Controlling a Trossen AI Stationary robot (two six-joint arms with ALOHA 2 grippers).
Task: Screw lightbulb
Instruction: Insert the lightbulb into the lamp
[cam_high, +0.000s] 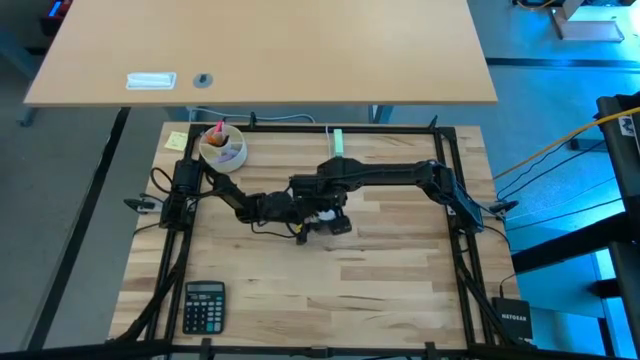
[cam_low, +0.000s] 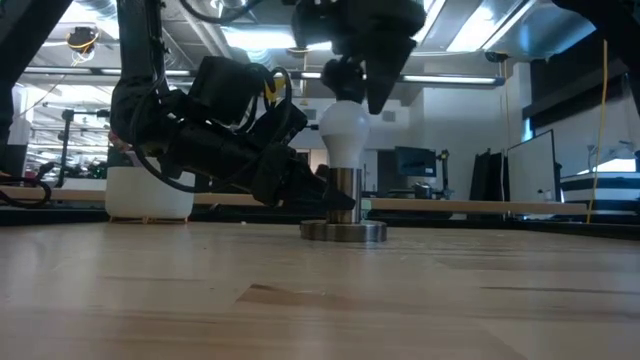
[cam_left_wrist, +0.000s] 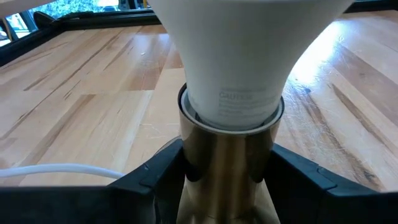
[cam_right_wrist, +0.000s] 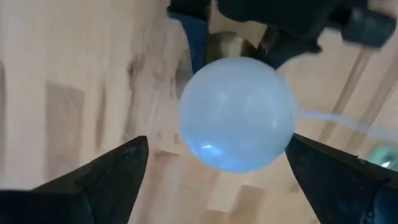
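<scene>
Wooden desk (cam_high: 400, 280), lit from overhead, with the open workshop room beyond it. My right claw (cam_right_wrist: 217, 162) hangs directly above the lightbulb (cam_low: 344, 130), jaws spread wide to either side of the globe and touching nothing; it holds no object. My left claw (cam_left_wrist: 227, 180) sits low at the desk surface, jaws half closed around the metal socket (cam_low: 344, 195), bracing it. The lightbulb stands upright in that socket near the middle of the desk, its neck sunk into the collar.

Further out: a white cord (cam_left_wrist: 59, 171) trails from the socket base, a cup (cam_high: 221, 147) of pens stands near the left arm's mount, and a calculator (cam_high: 203, 306) lies at the near edge.

Risks, my judgement: I cannot confirm the thread is fully seated. If the right claw re-grips off-centre, the smooth globe may slip or cross-thread. If the left claw loosens, the socket may spin with the bulb, winding the cord.
</scene>
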